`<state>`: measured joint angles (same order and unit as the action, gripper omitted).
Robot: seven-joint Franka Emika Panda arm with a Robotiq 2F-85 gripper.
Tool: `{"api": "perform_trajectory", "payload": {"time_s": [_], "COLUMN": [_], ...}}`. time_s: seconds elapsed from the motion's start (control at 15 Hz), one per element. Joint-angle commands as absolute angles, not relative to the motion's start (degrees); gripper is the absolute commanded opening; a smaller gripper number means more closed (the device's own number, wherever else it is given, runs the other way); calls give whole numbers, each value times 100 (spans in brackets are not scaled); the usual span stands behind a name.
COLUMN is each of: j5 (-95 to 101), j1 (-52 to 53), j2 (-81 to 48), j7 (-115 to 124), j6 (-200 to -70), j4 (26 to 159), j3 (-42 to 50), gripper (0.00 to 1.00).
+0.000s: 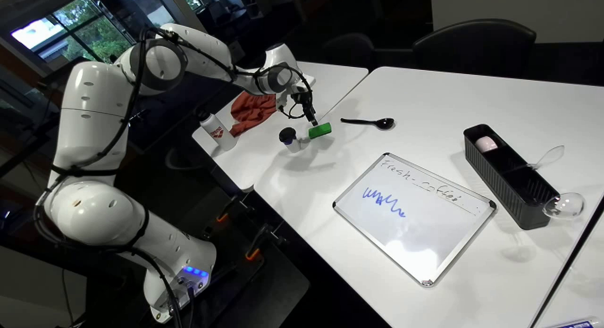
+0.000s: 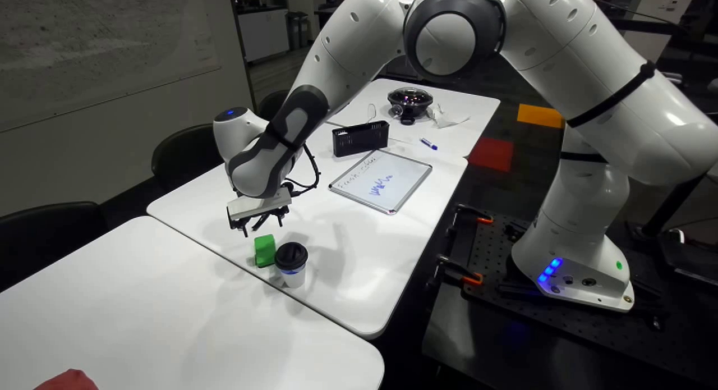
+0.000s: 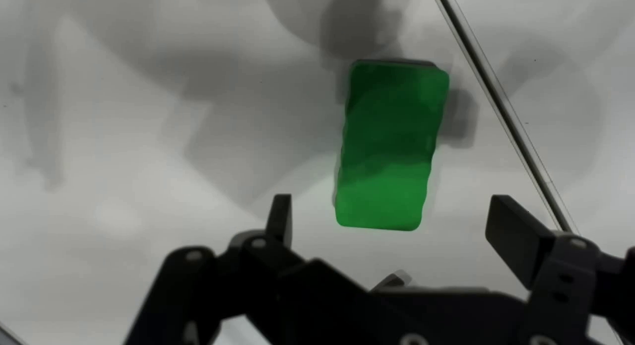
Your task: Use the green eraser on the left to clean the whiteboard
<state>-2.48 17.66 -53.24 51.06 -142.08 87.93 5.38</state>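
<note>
The green eraser (image 1: 320, 130) lies on the white table beside a lidded cup. It also shows in an exterior view (image 2: 264, 250) and, in full, in the wrist view (image 3: 389, 146). My gripper (image 2: 262, 228) is open and empty, a little above the eraser. In the wrist view, the fingertips (image 3: 392, 208) are spread wide. The near end of the eraser appears between them, with a gap on either side. The whiteboard (image 1: 415, 233) lies flat on the table away from the gripper. It bears blue scribble and dark writing, and shows in an exterior view (image 2: 401, 179).
The cup (image 2: 293, 275) with a black lid stands right next to the eraser. A black spoon (image 1: 373, 123) lies nearby. A black basket (image 1: 512, 177) stands beyond the whiteboard. A white bottle (image 1: 219, 134) and red cloth (image 1: 252, 112) are on the adjoining table. A table seam (image 3: 501, 102) runs near the eraser.
</note>
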Motion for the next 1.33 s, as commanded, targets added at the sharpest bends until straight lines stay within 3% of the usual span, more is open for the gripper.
{"api": "perform_trajectory", "payload": {"time_s": [0.0,1.27], "j5": [-221,-278], "j1": [1749,1898], "j2": [-5337,-6162], "j7": [5124,6186], "j6": [-14192,-14804], "j4": [8755,8166], "j3": [517,643], "gripper": [100,100]}}
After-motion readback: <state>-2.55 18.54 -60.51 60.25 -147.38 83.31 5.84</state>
